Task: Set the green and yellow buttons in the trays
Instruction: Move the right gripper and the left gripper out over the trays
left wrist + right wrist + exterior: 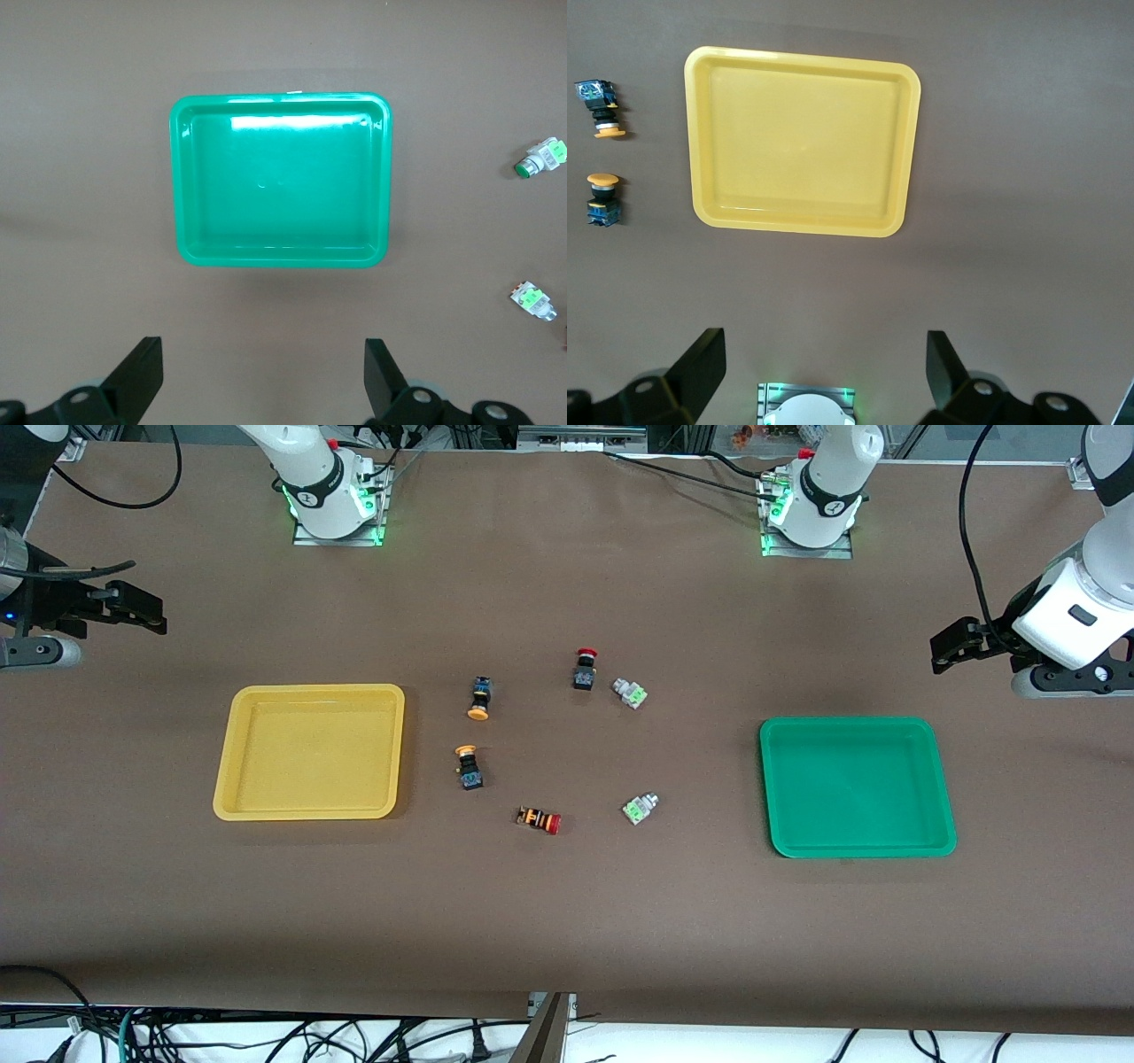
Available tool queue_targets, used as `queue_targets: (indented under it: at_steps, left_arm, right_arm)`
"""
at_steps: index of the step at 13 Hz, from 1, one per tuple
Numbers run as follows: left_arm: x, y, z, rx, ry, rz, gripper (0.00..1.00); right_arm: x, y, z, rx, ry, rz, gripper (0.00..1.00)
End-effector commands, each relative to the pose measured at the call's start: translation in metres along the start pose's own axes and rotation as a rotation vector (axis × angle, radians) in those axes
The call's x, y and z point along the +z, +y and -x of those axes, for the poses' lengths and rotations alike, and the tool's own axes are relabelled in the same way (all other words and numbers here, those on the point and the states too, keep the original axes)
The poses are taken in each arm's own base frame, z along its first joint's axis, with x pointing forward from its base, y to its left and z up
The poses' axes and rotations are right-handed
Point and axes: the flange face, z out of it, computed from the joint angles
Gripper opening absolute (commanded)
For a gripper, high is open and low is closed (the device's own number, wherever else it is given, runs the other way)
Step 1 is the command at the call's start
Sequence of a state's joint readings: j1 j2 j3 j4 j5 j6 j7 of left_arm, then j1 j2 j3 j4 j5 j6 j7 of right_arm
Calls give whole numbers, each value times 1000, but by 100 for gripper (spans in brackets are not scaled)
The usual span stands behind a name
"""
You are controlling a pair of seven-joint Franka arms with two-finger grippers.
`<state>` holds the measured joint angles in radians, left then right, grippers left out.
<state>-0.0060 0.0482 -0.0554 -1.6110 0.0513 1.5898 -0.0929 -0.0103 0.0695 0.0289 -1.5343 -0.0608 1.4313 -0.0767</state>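
Note:
The yellow tray (310, 751) lies toward the right arm's end of the table and holds nothing; it also shows in the right wrist view (802, 142). The green tray (855, 786), also in the left wrist view (279, 181), lies toward the left arm's end and holds nothing. Two yellow buttons (479, 697) (468, 766) lie on the table beside the yellow tray. Two green buttons (630, 693) (639, 808) lie between the trays. My left gripper (946, 645) (263, 372) hangs open and empty above the table by the green tray. My right gripper (142, 609) (824, 367) hangs open and empty above the table by the yellow tray.
A black-bodied switch with a red cap (584, 669) stands beside the farther green button. An orange-striped switch with a red cap (539, 819) lies nearest the front camera. The arm bases (337, 505) (806, 509) stand at the table's back edge.

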Motion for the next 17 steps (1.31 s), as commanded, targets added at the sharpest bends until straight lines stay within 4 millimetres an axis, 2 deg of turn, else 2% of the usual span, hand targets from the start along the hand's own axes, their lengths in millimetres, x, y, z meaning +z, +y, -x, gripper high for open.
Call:
queue_targets:
  at_steps: [1,6,8,9,10,12,13,14,15,16,17]
  left_arm:
    - [-4,-1,-2,-2,-11,24,100]
    - [-5,-1,-2,-3,-10,24,100]
    - [-3,3,0,9,-23,22,100]
    - [8,10,-5,19,-54,20,100]
    - [15,26,-7,47,-69,17,100]
    - [44,65,-18,115,-116,18,100]
    - [51,83,-31,140,-119,42,100]
    - [55,97,-49,155,-112,81,100]
    - [63,114,-62,171,-118,118,100]
    - [75,136,-71,197,-127,133,100]
    - [80,154,-82,222,-95,143,100]
  right_arm:
    - [-5,1,-1,1,3,-13,100]
    - [-4,1,-3,1,6,-12,100]
    - [-4,-7,-5,-7,7,-12,100]
    - [6,-16,-13,-24,-9,-8,100]
    - [15,-17,-20,-28,-23,-15,100]
    - [37,-19,-33,-46,-64,-15,100]
    - [59,-34,-47,-71,-101,-19,100]
    - [68,-61,-58,-114,-86,-9,100]
    - [80,-91,-72,-153,-54,7,100]
    - [93,-130,-85,-208,-23,18,100]
    - [112,-157,-96,-251,-9,28,100]
